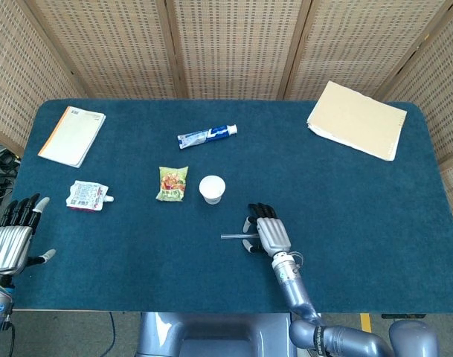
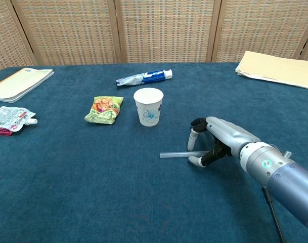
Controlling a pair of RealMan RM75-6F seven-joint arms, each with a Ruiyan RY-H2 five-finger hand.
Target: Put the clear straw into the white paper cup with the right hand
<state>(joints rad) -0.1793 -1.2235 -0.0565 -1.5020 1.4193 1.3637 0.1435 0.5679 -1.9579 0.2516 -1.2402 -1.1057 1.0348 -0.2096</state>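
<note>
The clear straw (image 1: 231, 236) (image 2: 173, 154) lies flat on the blue table, in front of the white paper cup (image 1: 212, 189) (image 2: 148, 106), which stands upright. My right hand (image 1: 267, 234) (image 2: 217, 142) hovers low over the straw's right part. Its fingers (image 2: 194, 138) arch over the far side and the thumb sits on the near side, with the straw running between them. There is still a gap, so the straw is not pinched. Only the straw's left end shows; the rest is hidden under the hand. My left hand (image 1: 10, 242) rests open at the table's near left edge.
A green snack packet (image 1: 172, 183) (image 2: 104, 110) lies left of the cup, and a toothpaste tube (image 1: 206, 136) (image 2: 144, 78) behind it. A red-and-white pouch (image 1: 86, 195) and a notebook (image 1: 72, 135) are at the left, a tan folder (image 1: 357, 119) at the back right.
</note>
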